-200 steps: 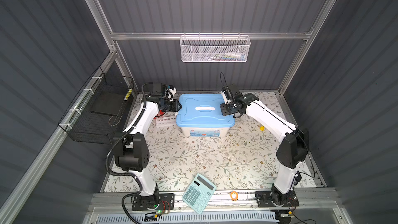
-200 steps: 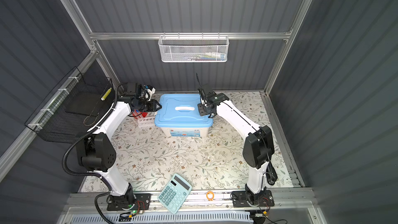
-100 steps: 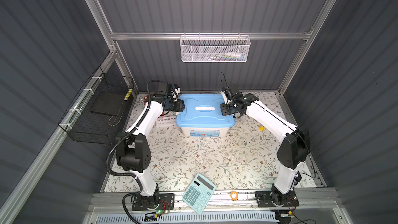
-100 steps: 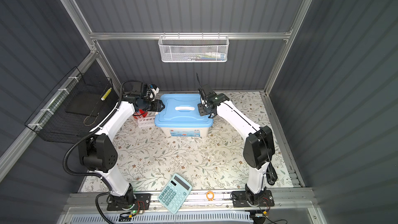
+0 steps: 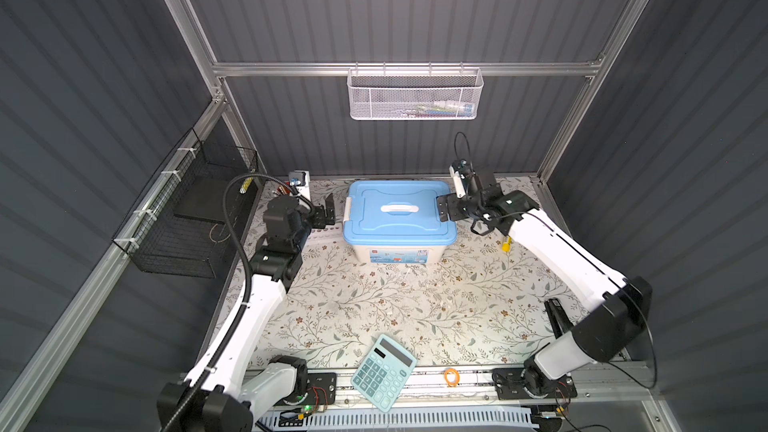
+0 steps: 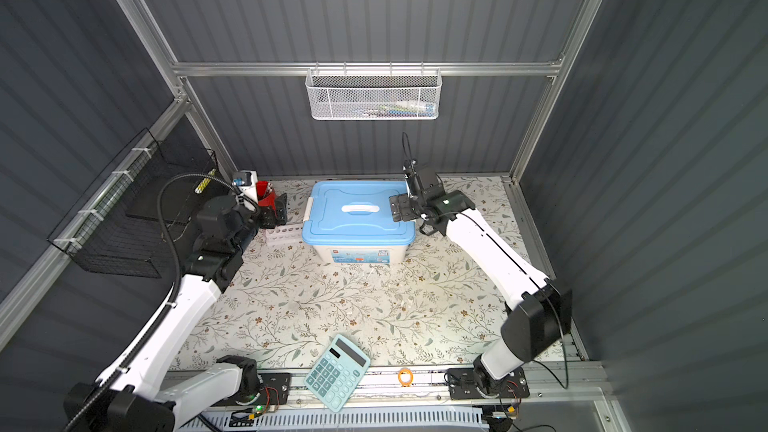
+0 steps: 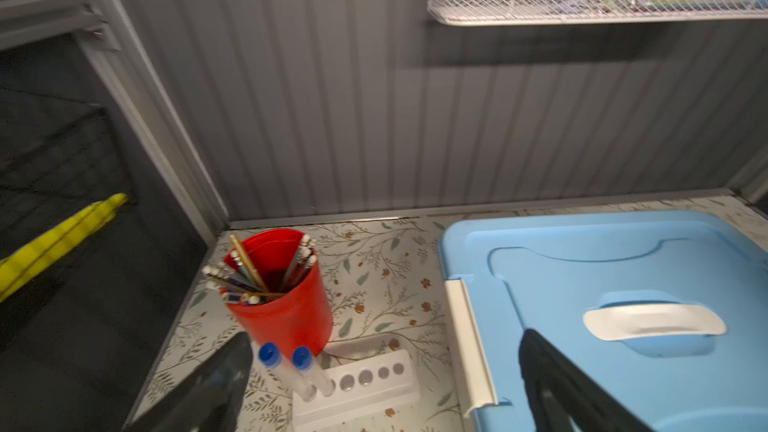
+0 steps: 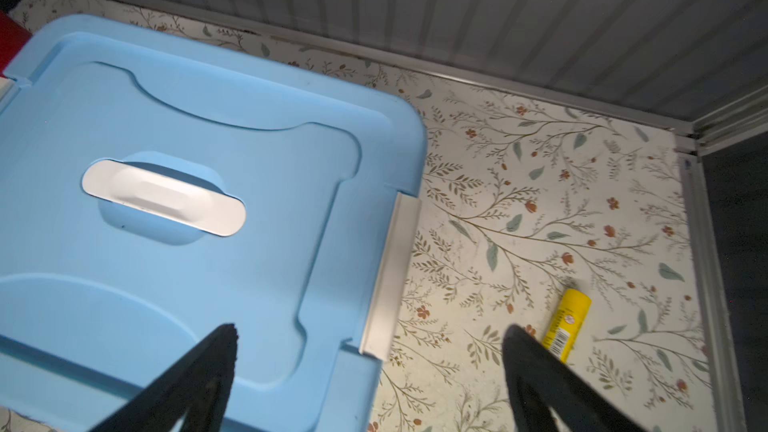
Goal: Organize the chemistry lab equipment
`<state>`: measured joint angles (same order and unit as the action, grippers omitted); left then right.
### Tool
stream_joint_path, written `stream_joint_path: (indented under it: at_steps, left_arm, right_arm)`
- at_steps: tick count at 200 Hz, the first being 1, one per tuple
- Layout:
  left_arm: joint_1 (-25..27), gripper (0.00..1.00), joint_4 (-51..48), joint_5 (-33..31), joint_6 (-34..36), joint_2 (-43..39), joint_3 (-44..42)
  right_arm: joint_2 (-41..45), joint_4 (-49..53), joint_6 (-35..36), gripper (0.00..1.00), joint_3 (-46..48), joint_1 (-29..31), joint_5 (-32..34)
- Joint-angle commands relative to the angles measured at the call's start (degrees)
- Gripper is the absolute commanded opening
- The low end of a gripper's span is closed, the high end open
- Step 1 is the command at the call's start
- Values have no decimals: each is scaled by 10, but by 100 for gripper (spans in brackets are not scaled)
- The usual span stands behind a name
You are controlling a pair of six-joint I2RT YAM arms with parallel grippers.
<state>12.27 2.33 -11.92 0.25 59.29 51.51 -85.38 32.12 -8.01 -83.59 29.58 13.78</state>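
Overhead, in a top view, the left gripper [image 5: 328, 211] and right gripper [image 5: 442, 209] flank the closed blue-lidded box [image 5: 374, 226] on the counter [image 5: 374, 305]; the left wrist view shows wide, empty jaws near two blue-capped test tubes [image 7: 286, 371] in a white rack [image 7: 365, 388], and the right wrist view shows wide, empty jaws above the lid's edge.

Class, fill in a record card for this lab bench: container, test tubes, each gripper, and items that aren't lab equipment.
Container: storage box, blue lid on.
Test tubes: two, blue-capped, set in the white rack left of the box.
Left gripper: fingers open, empty, near the box's left end.
Right gripper: fingers open, empty, at the box's right end.
Other items: red cup of pencils behind the rack; teal calculator at the front edge; yellow stick right of the box.
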Motion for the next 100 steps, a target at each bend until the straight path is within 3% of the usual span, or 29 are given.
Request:
stream_joint_path:
  at_steps: [1, 45, 71, 100]
  left_arm:
    - [-6, 100, 124, -139, -15, -34, -87]
    - [-15, 100, 269, -282, -85, -92, -291]
    - [-15, 100, 304, -295, -109, -68, -360]
    - [-15, 100, 399, -296, -73, 8, -403]
  right_arm:
    - [73, -151, 24, 99, 91, -13, 49]
    - [209, -302, 14, 99, 315, -123, 62]
    - [248, -388, 36, 99, 426, -171, 84]
    - [256, -548, 79, 99, 550, -201, 87]
